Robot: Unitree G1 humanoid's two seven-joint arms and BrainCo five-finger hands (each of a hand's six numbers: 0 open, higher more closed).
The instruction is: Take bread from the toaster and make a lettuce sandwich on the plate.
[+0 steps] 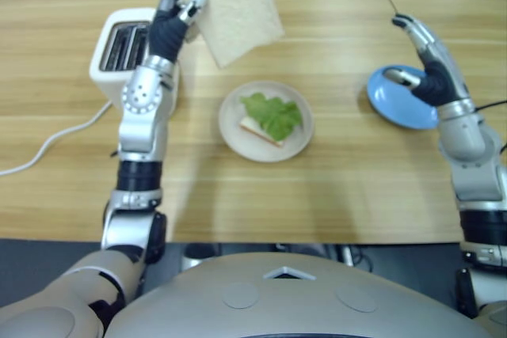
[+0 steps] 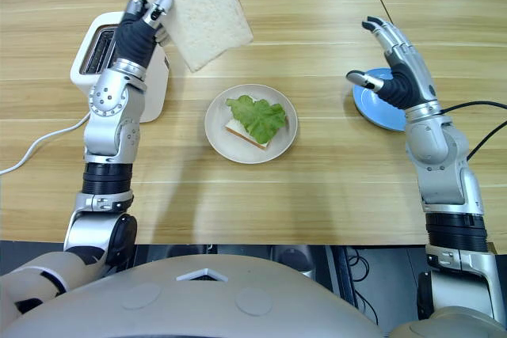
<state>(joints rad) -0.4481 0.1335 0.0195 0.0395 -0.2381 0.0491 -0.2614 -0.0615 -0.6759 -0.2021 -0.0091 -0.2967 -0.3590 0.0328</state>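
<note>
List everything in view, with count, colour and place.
toaster: one, white, far left of the table
upper bread slice: one, pale, held in the air right of the toaster
plate: one, cream, table centre
lower bread slice: one, pale, on the plate
lettuce: one piece, green, on the lower bread slice
blue dish: one, right side
power cord: one, white, left of the toaster
table: one, light wood
left hand: grips the upper bread slice
right hand: open, above the blue dish
</note>
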